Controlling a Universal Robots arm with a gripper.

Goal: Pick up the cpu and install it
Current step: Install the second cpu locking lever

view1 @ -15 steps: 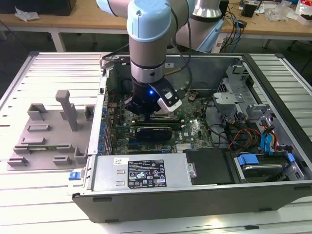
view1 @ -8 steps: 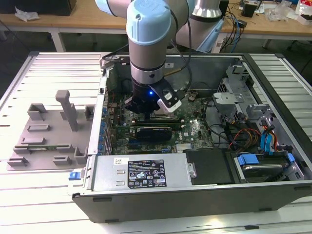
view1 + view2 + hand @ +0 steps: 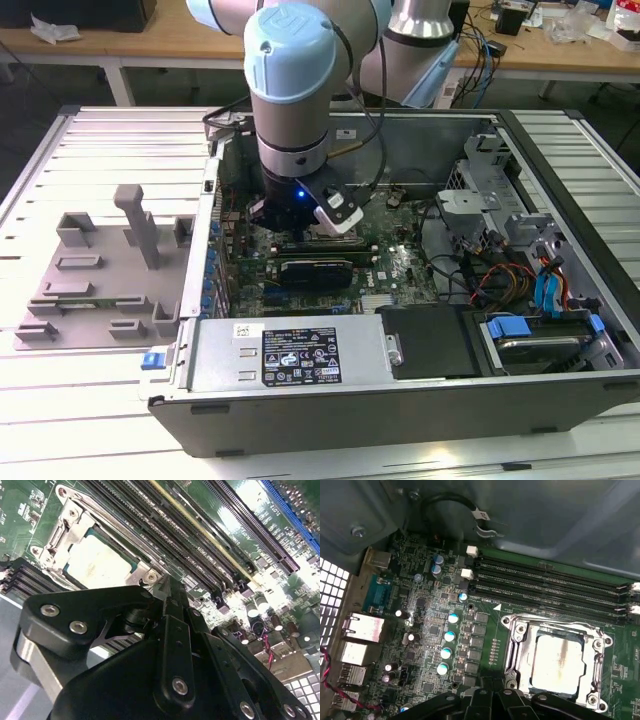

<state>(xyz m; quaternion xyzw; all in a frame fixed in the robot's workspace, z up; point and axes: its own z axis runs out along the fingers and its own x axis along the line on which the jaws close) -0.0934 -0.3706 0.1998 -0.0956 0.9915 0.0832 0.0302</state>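
A robot arm reached down into an open desktop computer case (image 3: 560, 330) that lay flat on a slatted metal bench (image 3: 60, 430). In the exterior view the tool (image 3: 300, 222) hung low over the green motherboard (image 3: 400, 265), toward the case's rear wall and the side nearer the exterior view's left.

The cpu (image 3: 556, 661), a flat square chip with a pale silvery top showing some smeared residue, already sat inside its socket frame (image 3: 516, 645) on the motherboard. The metal frame lay around it on all four sides and appeared to be down over the chip's edges. In the second wrist view the cpu (image 3: 97, 562) lay off to the left of the tips of the tool (image 3: 169, 587), with a small gap between; nothing showed between the fingers.

The black fingers (image 3: 172, 630) met at a narrow point there, so the tool looked closed and empty. It did not appear to touch the chip or the frame.

Long memory slots (image 3: 550, 582) ran along one side of the socket, parallel to that edge of the frame.

Outside the case, toward the bench edge at the exterior view's left, stood a grey plastic tray (image 3: 95, 300) with raised slots.

Judging from this, the chip was placed and the tool stood just off it.
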